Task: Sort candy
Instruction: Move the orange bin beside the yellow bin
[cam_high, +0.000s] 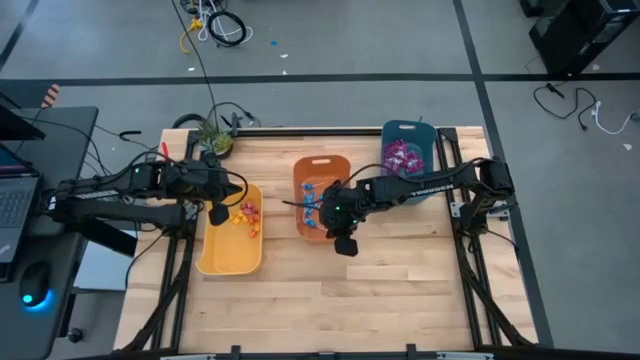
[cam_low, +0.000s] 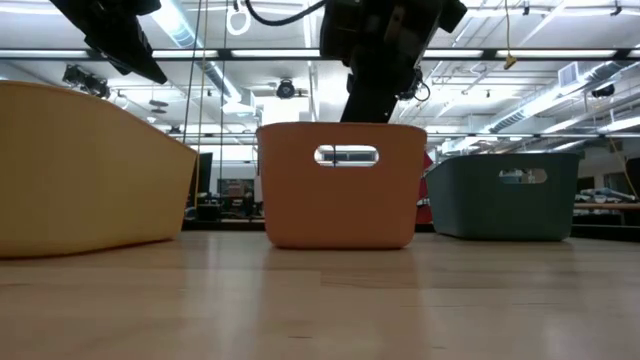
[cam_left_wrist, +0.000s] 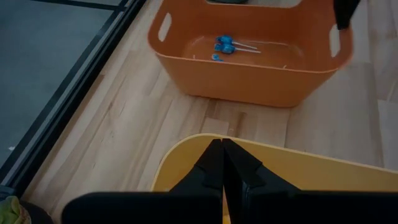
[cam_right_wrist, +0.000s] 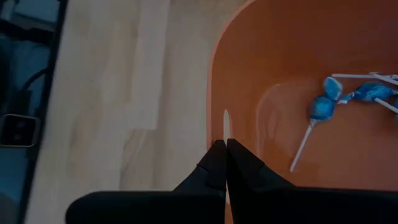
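The right pincer (cam_high: 345, 243) is pressed shut with nothing between its fingers, and it hangs over the front rim of the orange bin (cam_high: 340, 165), at the edge nearest the bare front of the table (cam_high: 380, 300). In the right wrist view its two dark fingers meet in a point just above that rim, and inside the bin, a little way beyond them, lie the blue lollipops (cam_right_wrist: 323, 107) on their thin white sticks (three or so, bunched together at one side of the bin floor).

The left pincer (cam_high: 217, 213) is likewise closed and empty. It hovers above the yellow bin (cam_high: 228, 262), and just beside it, within that bin, sits a small cluster of orange and red candies (cam_high: 245, 214). From the left wrist view its joined fingers show over the yellow bin's far rim, with the orange bin farther ahead across a strip of table.

Behind the right arm, well away from its pincer, stands the teal bin (cam_high: 405, 130), which holds a heap of purple packets (cam_high: 402, 157).

In the low view all three bins stand in a row on the table.
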